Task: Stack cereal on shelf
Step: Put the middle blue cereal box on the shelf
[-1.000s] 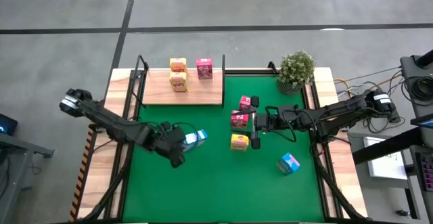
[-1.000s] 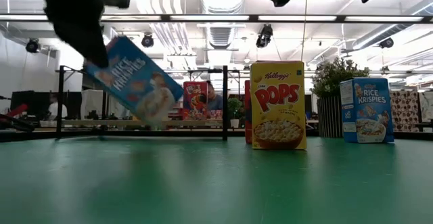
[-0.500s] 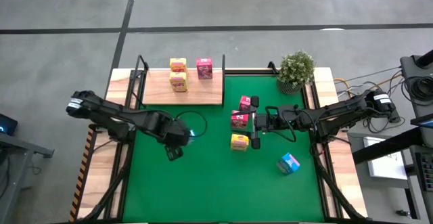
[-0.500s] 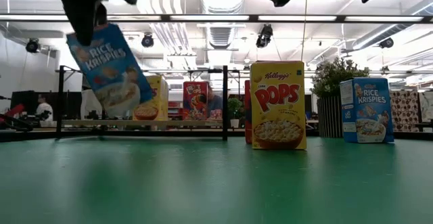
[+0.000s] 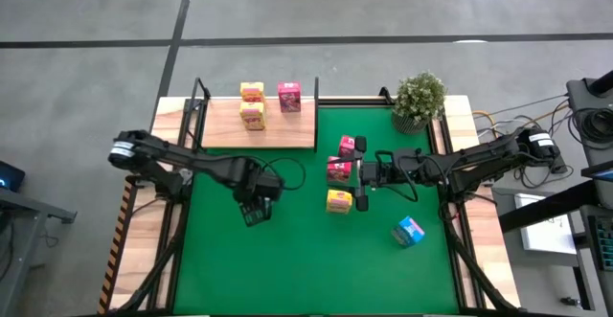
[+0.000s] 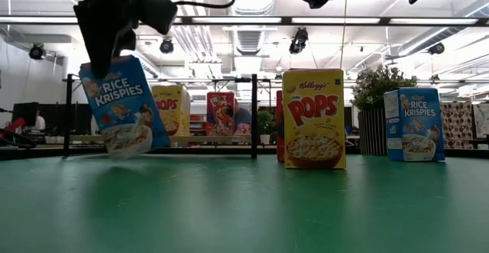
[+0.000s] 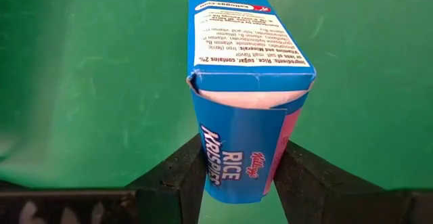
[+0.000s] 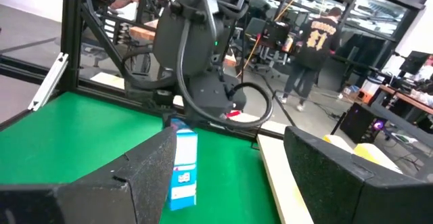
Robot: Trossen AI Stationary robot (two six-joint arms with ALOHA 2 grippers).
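My left gripper (image 5: 256,205) is shut on a blue Rice Krispies box (image 6: 123,105) over the left half of the green mat; the gripper hides the box in the high view. My right gripper (image 5: 362,183) is open and empty, level above the mat beside a pink box (image 5: 337,169) and a yellow Pops box (image 5: 337,200). Another pink box (image 5: 347,146) and a second blue box (image 5: 409,231) stand on the mat. The light-wood shelf (image 5: 287,130) at the far left bears two yellow boxes (image 5: 252,103) and a pink box (image 5: 289,97). My left gripper pinches the blue box's top end (image 7: 238,158) between its two fingers (image 7: 181,178), one on each of two opposite faces. The fingers come from above, pointing down. The box hangs below them, slightly tilted, its lower end (image 6: 122,147) just above the mat.
A potted plant (image 5: 419,99) stands at the mat's far right corner. The shelf's black posts (image 5: 201,101) rise at its ends. Bare green mat (image 5: 287,269) lies along the near side. People move in the room beyond the table (image 8: 314,45).
My left gripper has turned its fingers down, keeping its hold. The blue box has swung from a steep tilt to nearly upright under the gripper, shifting toward the table's left and a little lower.
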